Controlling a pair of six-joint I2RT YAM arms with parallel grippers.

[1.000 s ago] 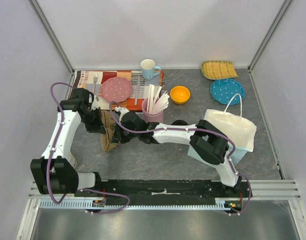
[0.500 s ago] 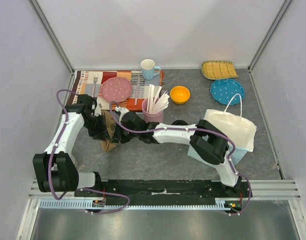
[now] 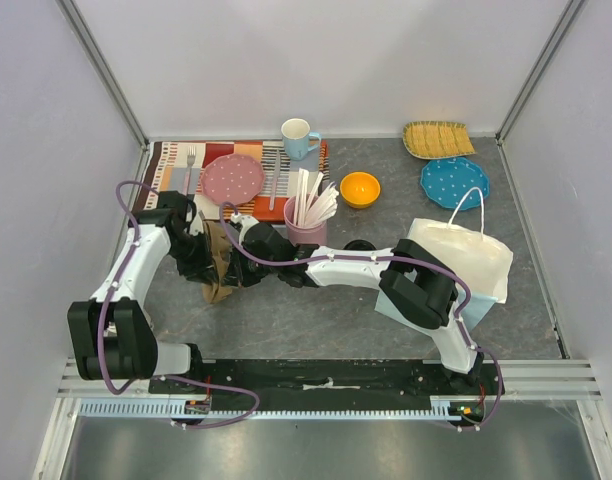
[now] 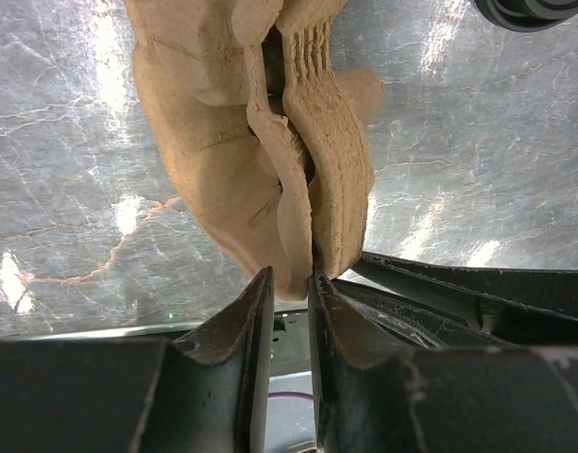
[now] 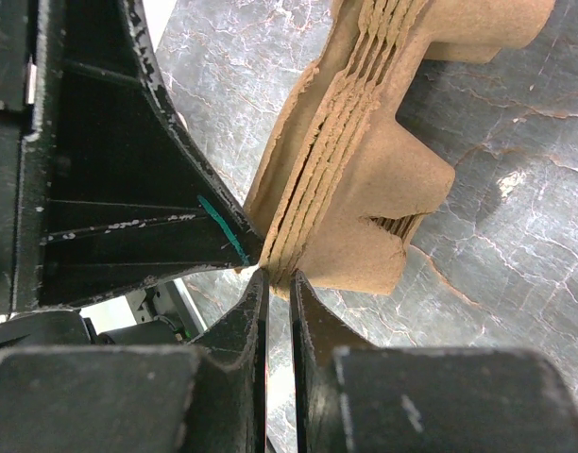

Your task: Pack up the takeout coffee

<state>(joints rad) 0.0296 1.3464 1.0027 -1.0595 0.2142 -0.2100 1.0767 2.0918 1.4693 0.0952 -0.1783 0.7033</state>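
The takeout coffee (image 3: 358, 245) is not in either grip; only its black lid shows on the counter (image 3: 316, 320), just behind the right forearm, between the pink cup of sticks (image 3: 306, 232) and the white paper bag (image 3: 466, 255). The left jaws are still slightly open around one loose brown layer of the cup carriers (image 4: 298, 170), whose lip fills the slot between the fingertips. The right jaws are pinched nearly shut on the edge of the same stack from the other side, with the ribbed layers fanning up from their tips. A second ago the left arm (image 3: 136, 270) stood a little higher, and the carriers looked much the same. Now that arm has come down a little, and the stack looks bunched up on edge between the two wrists, left of the pink cup. This reads as the left side being about to take a fresh hold on a single layer, probably to peel one carrier away from the rest. If so, the packing itself has not begun: the coffee is untouched and well apart from the bag at the right.
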